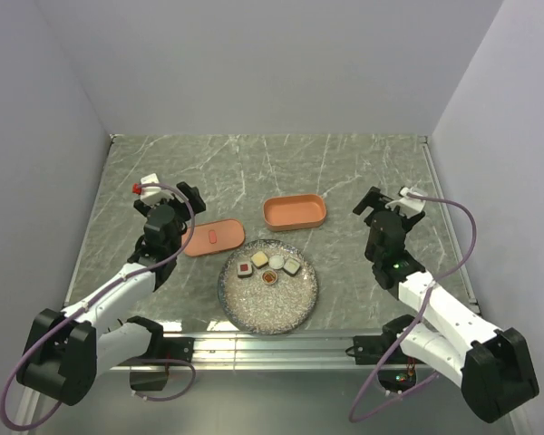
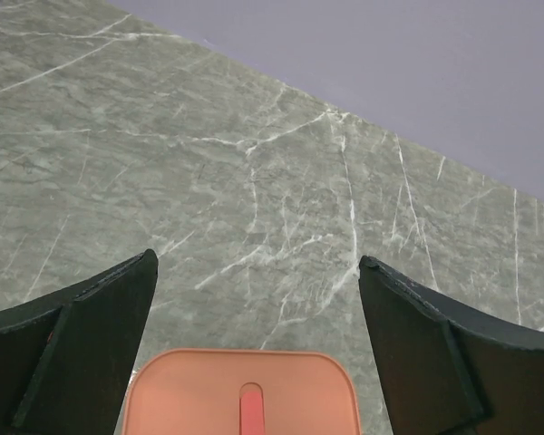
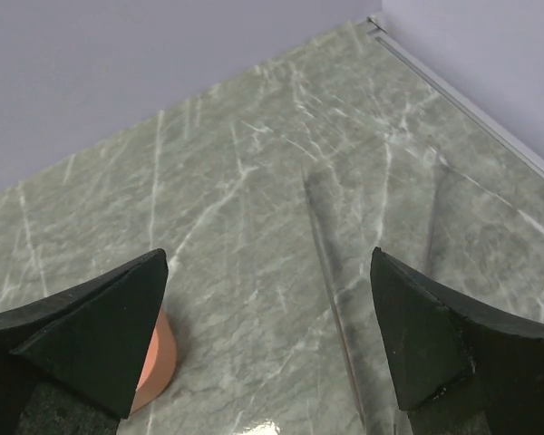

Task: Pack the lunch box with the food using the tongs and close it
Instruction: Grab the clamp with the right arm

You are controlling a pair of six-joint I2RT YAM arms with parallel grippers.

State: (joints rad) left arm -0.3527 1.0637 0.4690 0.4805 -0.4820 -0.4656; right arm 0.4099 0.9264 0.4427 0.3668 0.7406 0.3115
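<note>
Lunch box [image 1: 295, 212] stands open on the table [image 1: 208, 172], just behind the plate [image 1: 267, 313]. Its lid [image 1: 214, 237] lies flat near its left end, with the red mark up. The food [image 1: 276, 259] sits in a small cluster on the far half of the plate, and nothing is in the box yet. I judge that your step now is to take up the tongs [image 3: 331, 299]. I can make them out only in the right wrist view, as a thin grey strip lying on the table ahead of the right gripper [image 3: 268, 254], to the right of the box end. In the view from above I cannot find them.

To do this well, keep the wrist turned so that the strip runs lengthwise between the fingers, not from one to the other. The metal is low and flat on the stone, so I think you must come down very close to the table, or the fingers will close above it. Take both thin arms together somewhere along their middle, so that a later squeeze can shut the tips. Close slowly, since thin metal may skid or flip.

Both arms reach forward with the wrists raised and nearly level. The left gripper [image 2: 257, 258] hangs at the lid, jaws spread wide and empty. The right gripper's jaws are spread wide too and hold nothing.
</note>
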